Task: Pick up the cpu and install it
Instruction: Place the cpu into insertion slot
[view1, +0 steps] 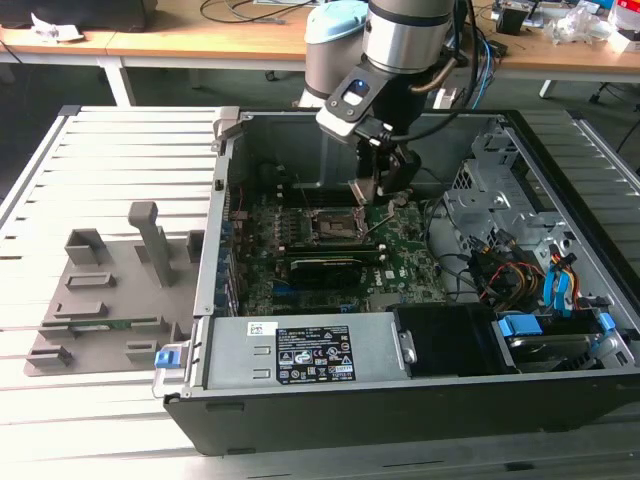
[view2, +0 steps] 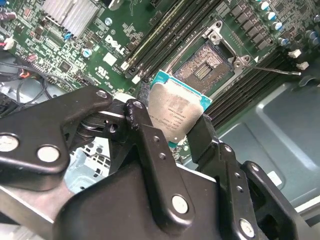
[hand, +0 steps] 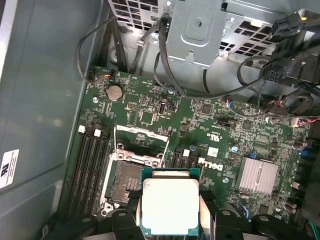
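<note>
The cpu (view2: 176, 111) is a small square chip with a silvery top and a teal-edged rim. My gripper (view2: 172, 119) is shut on it, one black finger (view2: 145, 137) on each side. It hangs tilted just above the motherboard (hand: 200, 120), beside the open socket (view2: 206, 67), whose metal frame is lifted. In the first wrist view the cpu (hand: 170, 205) overlaps the socket's (hand: 126, 182) near corner between my gripper (hand: 170, 210) fingers. In the exterior view the gripper (view1: 372, 188) reaches down into the open computer case (view1: 400, 400), just above the socket (view1: 335, 226).
Black memory slots (hand: 90, 165) flank the socket and a finned heatsink (hand: 257, 175) sits on the board. A metal drive cage (view1: 500, 190) with loose cables (view1: 500, 270) fills the case on the exterior view's right. A grey fixture (view1: 110, 290) lies on the slatted table outside.
</note>
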